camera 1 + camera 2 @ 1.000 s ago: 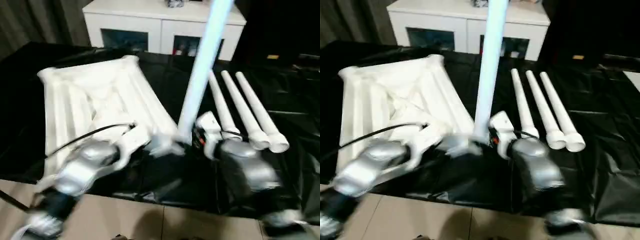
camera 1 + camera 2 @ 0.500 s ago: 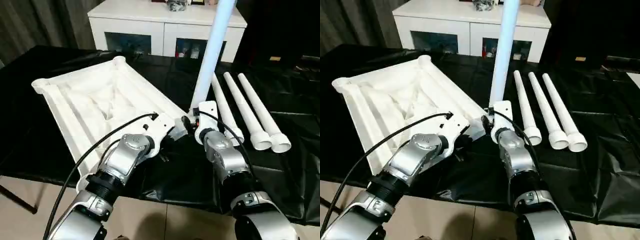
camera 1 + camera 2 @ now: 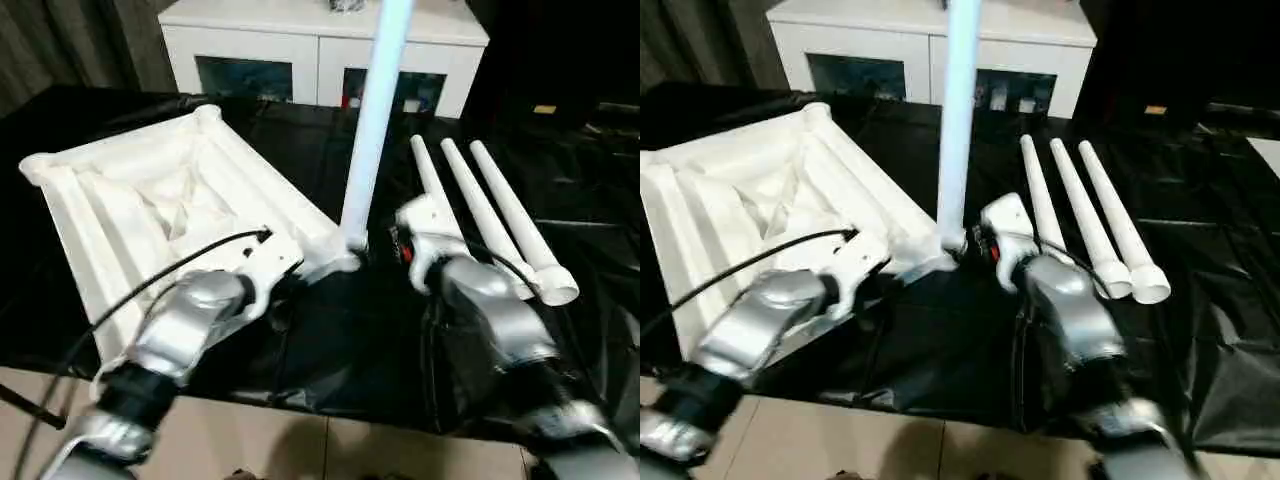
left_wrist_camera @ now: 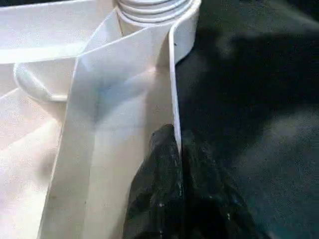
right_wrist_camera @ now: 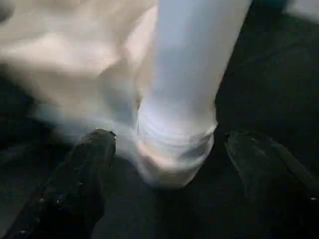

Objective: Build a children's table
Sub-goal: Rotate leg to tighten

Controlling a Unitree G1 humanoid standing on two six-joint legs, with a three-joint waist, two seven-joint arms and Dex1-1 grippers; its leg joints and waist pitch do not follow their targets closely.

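The children's table top point(image 3: 150, 200) lies upside down on the black cloth, ribbed underside up. One white leg point(image 3: 370, 130) stands upright in its near right corner socket point(image 3: 345, 245). Three more legs point(image 3: 480, 210) lie side by side to the right. My left gripper point(image 4: 177, 144) is shut on the top's thin rim point(image 4: 172, 89), just short of that socket. My right gripper point(image 5: 169, 138) is open beside the upright leg's base point(image 5: 177, 144). Its black fingers point(image 5: 94, 149) stand on either side of the base, apart from it.
A white cabinet point(image 3: 320, 40) with glass doors stands behind the work. The black cloth point(image 3: 350, 340) covers the whole surface and ends at a front edge just above the tiled floor point(image 3: 300, 440). Dark curtains hang at the back left.
My right gripper's fingers have spread wider around the upright leg's base. The leg stays standing in its socket. My left gripper keeps its hold on the rim. The camera has shifted.
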